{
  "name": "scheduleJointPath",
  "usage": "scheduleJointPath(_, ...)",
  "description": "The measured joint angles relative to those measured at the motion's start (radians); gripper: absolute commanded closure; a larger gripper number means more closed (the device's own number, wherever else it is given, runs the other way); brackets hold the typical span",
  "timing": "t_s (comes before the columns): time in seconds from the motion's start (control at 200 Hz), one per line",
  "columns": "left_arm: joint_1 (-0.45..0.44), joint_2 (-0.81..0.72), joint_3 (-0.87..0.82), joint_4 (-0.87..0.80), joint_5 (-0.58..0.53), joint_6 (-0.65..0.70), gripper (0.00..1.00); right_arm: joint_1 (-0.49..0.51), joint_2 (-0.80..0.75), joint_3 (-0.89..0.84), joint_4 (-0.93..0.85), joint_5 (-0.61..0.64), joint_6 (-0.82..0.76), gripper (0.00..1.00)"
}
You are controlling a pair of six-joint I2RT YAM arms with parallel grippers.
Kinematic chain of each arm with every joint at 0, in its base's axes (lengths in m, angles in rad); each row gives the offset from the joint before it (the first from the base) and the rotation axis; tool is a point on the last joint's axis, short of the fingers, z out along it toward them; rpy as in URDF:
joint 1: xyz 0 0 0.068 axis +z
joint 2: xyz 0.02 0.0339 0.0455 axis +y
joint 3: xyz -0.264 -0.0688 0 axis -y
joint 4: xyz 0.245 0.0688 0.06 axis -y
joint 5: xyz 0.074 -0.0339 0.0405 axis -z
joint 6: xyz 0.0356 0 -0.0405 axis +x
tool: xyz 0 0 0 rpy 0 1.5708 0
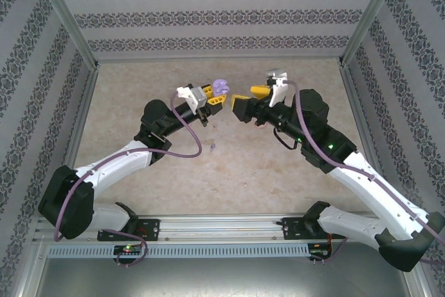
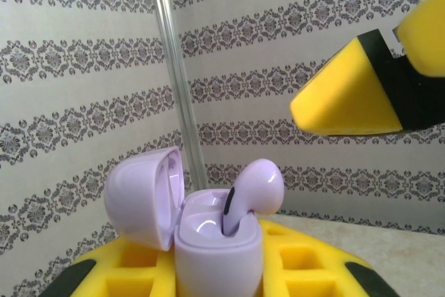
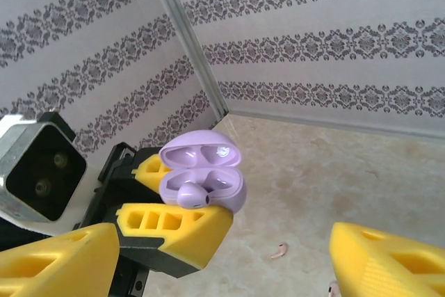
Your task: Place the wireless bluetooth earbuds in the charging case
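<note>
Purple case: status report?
Left gripper shut on purple case, lid open. Right gripper open, just off it. One purple earbud standing in a slot. Nothing in the way.

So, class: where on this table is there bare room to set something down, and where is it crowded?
Free: the table along the back wall, and the near middle between the forearms, bar a pink earbud. Crowded: centre-back, where left gripper, purple case and right gripper meet.
</note>
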Motion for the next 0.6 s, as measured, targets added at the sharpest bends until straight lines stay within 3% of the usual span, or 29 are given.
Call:
scheduleJointPath(0.09,0.0,0.0,-0.001,0.002,0.0,0.0,1.0,-0.012,-0.002,0.008,-0.034,-0.003,0.033,0.36)
scheduleJointPath(0.26,0.0,0.0,-0.005,0.003,0.0,0.0,1.0,-0.043,0.035,0.06,-0.135,-0.005,0.076,0.81)
scheduleJointPath(0.355,0.0,0.0,-0.006,0.002,0.001,0.003,1.0,-0.072,0.082,0.11,-0.181,-0.011,0.097,0.97)
scheduleJointPath(0.6,0.0,0.001,-0.014,0.002,0.004,0.018,1.0,-0.097,0.174,0.167,-0.246,-0.072,0.124,1.0)
